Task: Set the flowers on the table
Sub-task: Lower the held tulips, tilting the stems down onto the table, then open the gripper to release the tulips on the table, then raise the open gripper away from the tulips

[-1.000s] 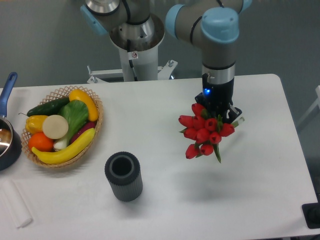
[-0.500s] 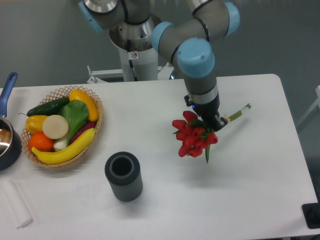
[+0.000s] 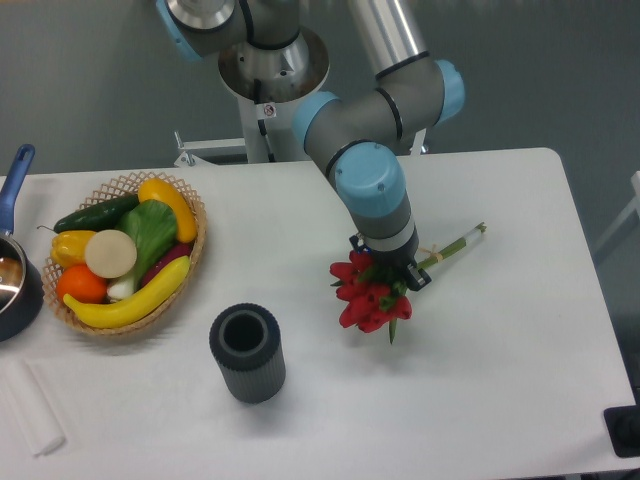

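Observation:
The flowers [image 3: 368, 296], a bunch of red tulips with green leaves, hang low over the white table [image 3: 500, 370] near its middle. Their pale green stems [image 3: 458, 243] stick out to the upper right. My gripper [image 3: 397, 268] is shut on the bunch just behind the blooms, and the arm comes down from above. The fingers are mostly hidden by the wrist and the blooms. I cannot tell whether the blooms touch the tabletop.
A dark grey ribbed cylinder vase [image 3: 247, 353] stands left of the flowers. A wicker basket of fruit and vegetables [image 3: 126, 252] sits at the left. A dark pan with a blue handle [image 3: 14, 270] is at the left edge, a small white block [image 3: 30, 405] at the front left.
The arm has swung left and down, carrying the flowers toward the table's middle and lower. The stems now point out to the upper right.

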Controlling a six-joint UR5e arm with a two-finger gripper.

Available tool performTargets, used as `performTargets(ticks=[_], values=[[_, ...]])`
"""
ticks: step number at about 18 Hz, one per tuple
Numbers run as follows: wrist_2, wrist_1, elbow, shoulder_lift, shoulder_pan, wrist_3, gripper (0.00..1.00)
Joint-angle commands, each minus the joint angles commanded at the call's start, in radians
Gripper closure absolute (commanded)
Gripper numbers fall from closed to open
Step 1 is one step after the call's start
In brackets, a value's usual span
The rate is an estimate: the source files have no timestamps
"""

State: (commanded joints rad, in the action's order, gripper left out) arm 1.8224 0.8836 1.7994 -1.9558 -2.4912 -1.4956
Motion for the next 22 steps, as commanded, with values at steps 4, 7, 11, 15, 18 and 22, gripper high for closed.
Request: performTargets(ticks=[4,7,11,15,18,22], values=[[0.002,-0.005,0.0,-0.009,0.002,0.0,0.62],[-0.002,-0.006,0.0,-0.011,0.003,0.006,0.45],[-0.014,-0.015,-0.009,0.014,0.002,0.003,0.0],[-0.2,-0.026,-0.037,0.072,-0.032,0.055,0.0],[-0.323,-0.026,-0.08,0.115,-0.07,0.149,0.0],[-0.35,0.009,-0.17,0.144,-0.098,0.183,0.0]])
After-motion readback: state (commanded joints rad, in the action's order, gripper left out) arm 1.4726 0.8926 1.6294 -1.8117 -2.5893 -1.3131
